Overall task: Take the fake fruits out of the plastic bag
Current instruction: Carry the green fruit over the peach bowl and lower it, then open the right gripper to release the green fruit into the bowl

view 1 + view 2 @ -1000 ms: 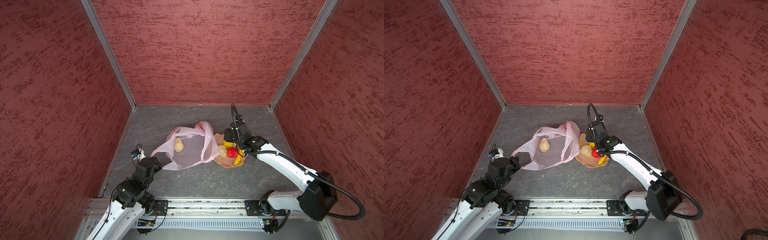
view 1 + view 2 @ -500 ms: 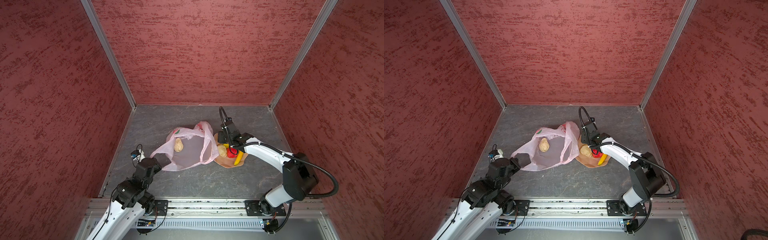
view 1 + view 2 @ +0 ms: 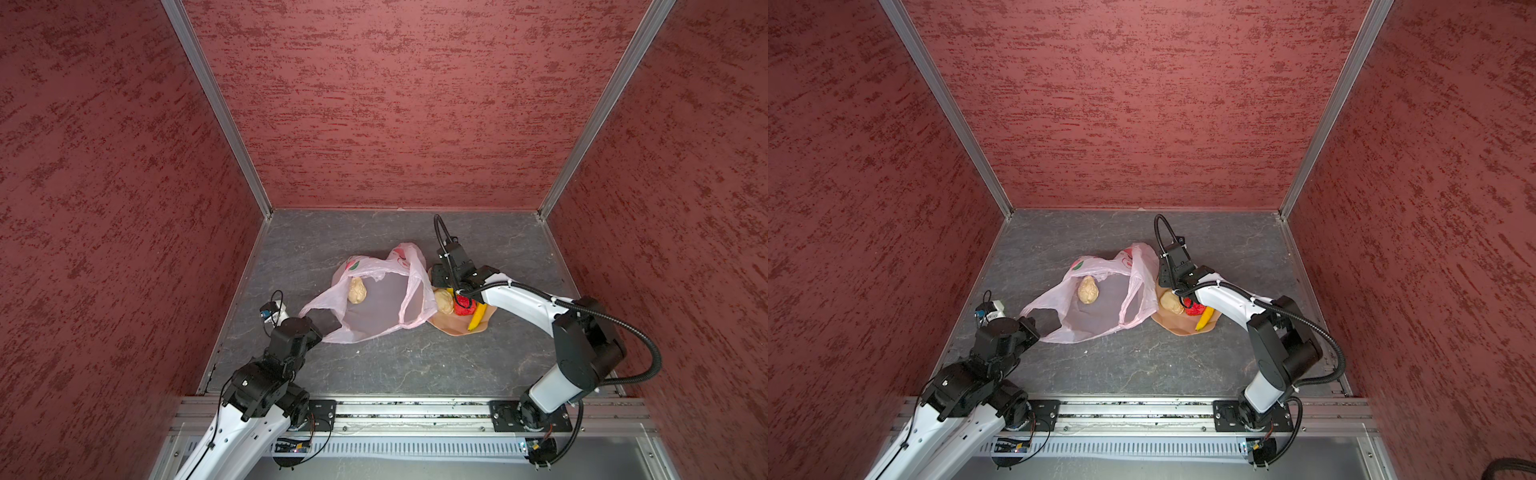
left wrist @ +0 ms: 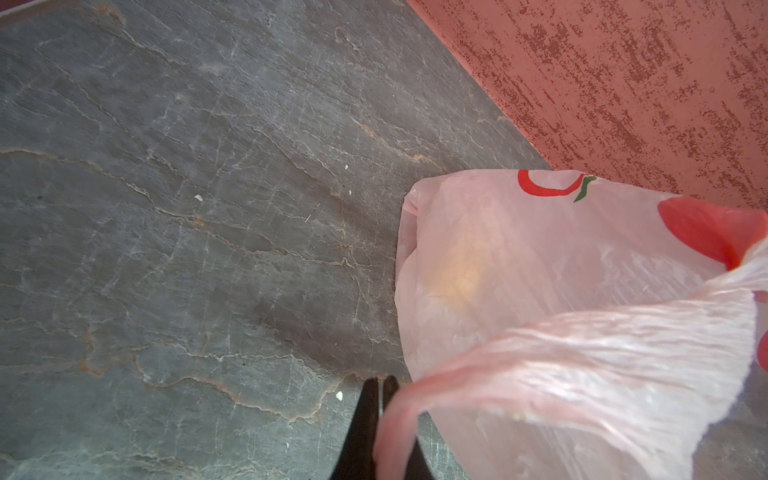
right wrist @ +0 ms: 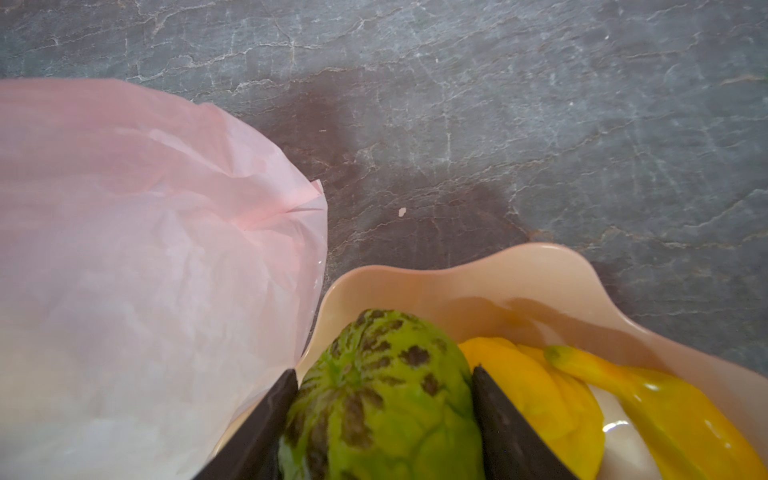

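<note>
The pale-pink plastic bag [image 3: 374,309] [image 3: 1100,309] lies open mid-table, and a beige lumpy fruit [image 3: 357,290] [image 3: 1088,289] rests inside it. My left gripper [image 3: 323,324] [image 4: 380,384] is shut on the bag's near-left handle edge. Right of the bag, a peach bowl [image 3: 453,330] [image 3: 1179,330] holds a beige fruit [image 3: 443,301], a red fruit [image 3: 464,307], a banana [image 3: 477,319] [image 5: 665,407] and a yellow fruit [image 5: 528,386]. My right gripper [image 5: 383,372] is shut on a green dark-speckled fruit [image 5: 382,399], low over the bowl's far side beside the bag [image 5: 145,249].
Dark red textured walls with aluminium corner posts close the table on three sides. Grey slate surface [image 3: 395,361] lies bare in front of the bag and bowl, up to the metal rail [image 3: 395,409] at the near edge.
My right arm's elbow has folded inward toward the table's middle, and its gripper has shifted slightly left over the bowl. The left arm, bag and beige fruit have not moved.
</note>
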`<state>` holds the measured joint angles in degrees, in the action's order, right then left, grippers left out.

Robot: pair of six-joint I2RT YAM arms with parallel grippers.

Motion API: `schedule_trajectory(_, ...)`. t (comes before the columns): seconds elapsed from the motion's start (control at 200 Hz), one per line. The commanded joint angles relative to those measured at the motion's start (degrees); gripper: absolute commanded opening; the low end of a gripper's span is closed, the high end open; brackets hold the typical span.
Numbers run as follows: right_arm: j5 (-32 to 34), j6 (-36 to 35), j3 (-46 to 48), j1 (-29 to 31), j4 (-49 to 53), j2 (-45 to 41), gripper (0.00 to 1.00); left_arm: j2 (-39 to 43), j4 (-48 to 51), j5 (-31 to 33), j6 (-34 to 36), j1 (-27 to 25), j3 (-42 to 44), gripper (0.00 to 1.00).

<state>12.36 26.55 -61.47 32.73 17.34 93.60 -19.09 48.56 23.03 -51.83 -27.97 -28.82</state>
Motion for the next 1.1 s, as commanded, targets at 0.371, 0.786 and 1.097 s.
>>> schedule_trajectory(0.371, -1.3, 0.3, -1.0, -0.4, -1.7, 1.7, 0.62, 1.1, 1.1, 1.0, 0.0, 0.2, -0.8, 0.08)
schedule_trajectory(0.786, -1.4, 0.3, -1.0, -0.4, -1.9, 2.3, 0.70, 1.1, 1.5, 1.0, 0.2, 0.2, -1.3, 0.08)
schedule_trajectory(1.097, -1.5, 0.3, -1.3, -0.4, -1.5, 2.2, 0.74, 1.1, 1.4, 0.7, 0.2, 0.2, -1.1, 0.08)
